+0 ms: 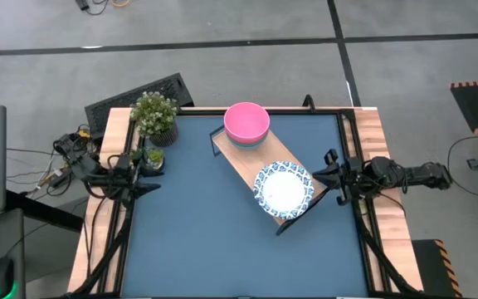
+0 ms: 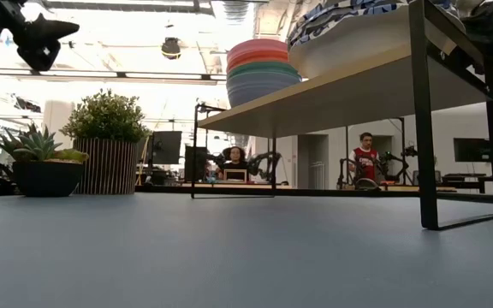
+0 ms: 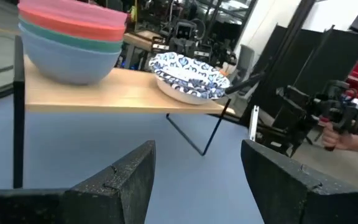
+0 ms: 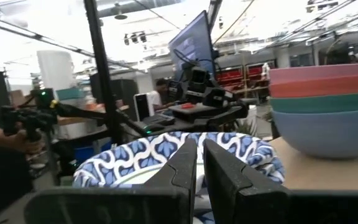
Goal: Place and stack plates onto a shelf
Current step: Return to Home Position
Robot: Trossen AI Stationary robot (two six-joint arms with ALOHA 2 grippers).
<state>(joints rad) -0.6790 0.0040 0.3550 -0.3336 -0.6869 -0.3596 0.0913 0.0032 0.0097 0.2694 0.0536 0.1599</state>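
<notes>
Left gripper (image 3: 197, 149) is being held partly open at left of blue table (image 1: 222, 241); right gripper (image 4: 199, 142), nearly closed and empty, is being kept beside blue-and-white round plates (image 1: 285, 187) stacked on light wooden shelf (image 1: 250, 160). Homing judged underway; clear retraction being required.

Plates stacked: the stack of plates (image 1: 284, 188) sits on the near end of the shelf (image 1: 244, 159), just in front of the right claw (image 1: 328, 176) at the table's (image 1: 222, 249) right edge. The stack of bowls (image 1: 246, 123) sits on the shelf's other end, beyond them. The left claw (image 1: 143, 176) hangs at the opposite edge, well apart from the shelf, a small potted plant (image 1: 153, 156) just beside it and a larger potted plant (image 1: 154, 112) behind that.
</notes>
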